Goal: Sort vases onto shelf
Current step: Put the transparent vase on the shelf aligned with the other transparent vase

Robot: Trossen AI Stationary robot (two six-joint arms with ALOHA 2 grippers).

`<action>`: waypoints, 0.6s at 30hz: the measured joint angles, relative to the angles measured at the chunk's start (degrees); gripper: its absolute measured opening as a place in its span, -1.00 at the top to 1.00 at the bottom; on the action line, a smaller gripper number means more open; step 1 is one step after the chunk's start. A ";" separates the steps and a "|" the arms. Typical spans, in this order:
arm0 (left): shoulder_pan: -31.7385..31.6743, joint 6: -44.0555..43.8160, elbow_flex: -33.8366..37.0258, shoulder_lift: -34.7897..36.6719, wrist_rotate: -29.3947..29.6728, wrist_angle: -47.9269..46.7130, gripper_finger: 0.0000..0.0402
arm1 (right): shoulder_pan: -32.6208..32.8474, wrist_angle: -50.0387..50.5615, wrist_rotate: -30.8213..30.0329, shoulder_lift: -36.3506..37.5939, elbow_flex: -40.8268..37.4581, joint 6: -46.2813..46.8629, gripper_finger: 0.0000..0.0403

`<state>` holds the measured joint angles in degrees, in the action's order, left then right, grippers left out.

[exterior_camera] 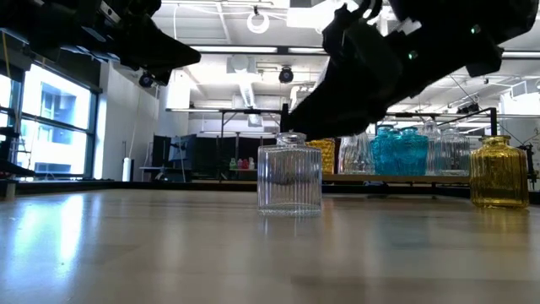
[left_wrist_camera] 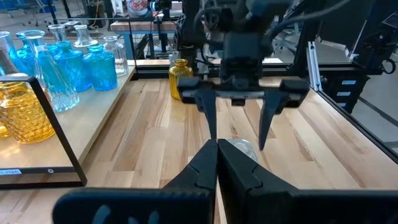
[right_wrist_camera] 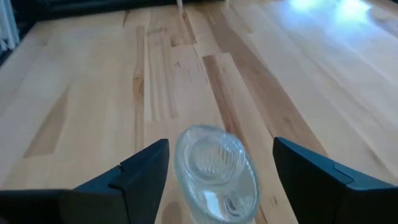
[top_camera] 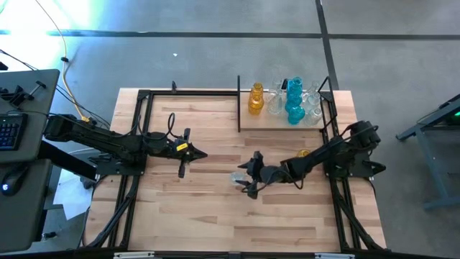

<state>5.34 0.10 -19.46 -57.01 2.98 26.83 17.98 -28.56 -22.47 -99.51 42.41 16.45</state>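
A clear ribbed glass vase (right_wrist_camera: 214,174) stands upright on its base on the wooden table, also seen in the low view (exterior_camera: 289,176). My right gripper (right_wrist_camera: 221,146) is open. Its two fingers stand on either side of this vase with a gap at each side, slanting down from the table's right (top_camera: 245,176). My left gripper (left_wrist_camera: 216,163) is shut and holds nothing; it hovers left of the table's middle (top_camera: 198,153), pointing at the vase. On the shelf (top_camera: 273,122) at the far right stand teal vases (top_camera: 295,101), clear ones and an amber vase (top_camera: 256,99).
A second amber vase (exterior_camera: 499,173) stands on the table under my right arm (top_camera: 303,153), near the shelf's front edge. The shelf's black frame and posts (left_wrist_camera: 53,124) rise at its left end. Black rails run along both table sides. Bare wood lies near the front edge.
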 joint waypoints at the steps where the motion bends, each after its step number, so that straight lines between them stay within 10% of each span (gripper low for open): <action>1: -0.02 0.00 0.00 0.00 0.00 0.02 1.00 | -0.08 -0.36 0.20 -0.66 0.00 0.01 -0.33; 10: 0.00 0.00 0.00 0.00 0.00 0.00 1.00 | -0.28 -4.40 0.43 -4.08 0.00 -0.02 -0.25; 18: -0.01 -0.02 0.00 0.00 0.00 0.00 1.00 | -0.33 -5.42 0.23 -4.05 0.00 -0.50 0.26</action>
<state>5.33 0.07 -19.46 -57.01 2.98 26.83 17.65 -33.98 -22.24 -103.56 42.41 15.95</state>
